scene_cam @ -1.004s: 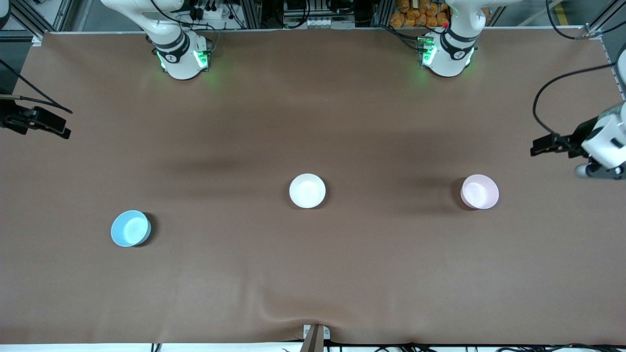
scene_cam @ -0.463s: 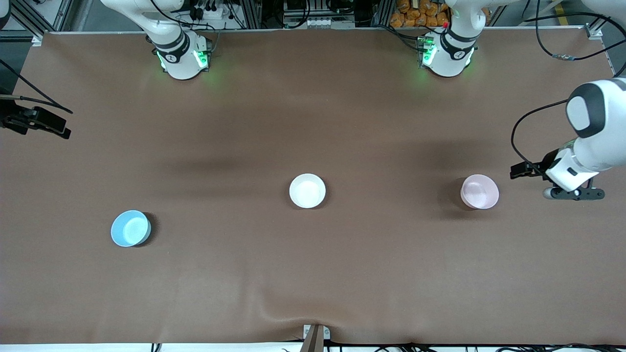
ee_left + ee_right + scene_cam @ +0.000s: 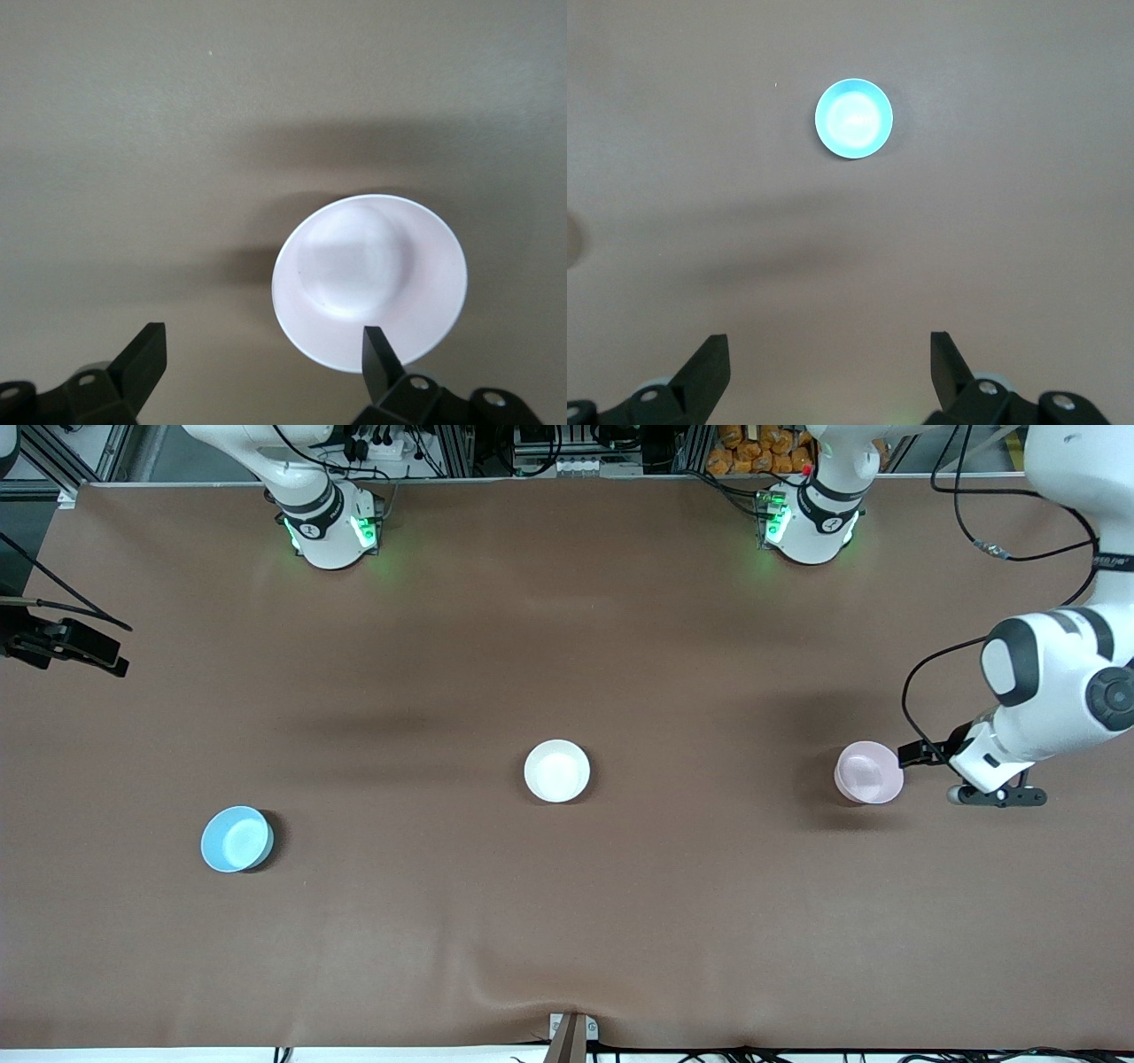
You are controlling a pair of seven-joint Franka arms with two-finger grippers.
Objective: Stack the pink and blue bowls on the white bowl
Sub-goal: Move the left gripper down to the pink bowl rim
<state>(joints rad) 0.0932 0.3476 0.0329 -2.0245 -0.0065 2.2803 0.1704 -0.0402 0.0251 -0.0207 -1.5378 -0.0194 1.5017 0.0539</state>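
Note:
The white bowl (image 3: 556, 771) stands mid-table. The pale pink bowl (image 3: 869, 772) stands beside it toward the left arm's end and the sky blue bowl (image 3: 236, 839) toward the right arm's end, a little nearer the front camera. My left gripper (image 3: 994, 790) hangs open and empty over the table just beside the pink bowl, on the table-end side. In the left wrist view the gripper (image 3: 264, 354) is open, with one fingertip (image 3: 379, 354) over the rim of the pink bowl (image 3: 368, 279). My right gripper (image 3: 830, 372) is open and empty, high up at its end of the table, off to the side of the blue bowl (image 3: 853, 119), and waits.
The brown table cover (image 3: 567, 921) has a small wrinkle at the front edge, by a clamp (image 3: 571, 1032). The two arm bases (image 3: 332, 527) (image 3: 811, 522) stand along the table's edge farthest from the front camera.
My left arm has swung in from the table's end and come down toward the pink bowl. The bowls and the right arm have not moved.

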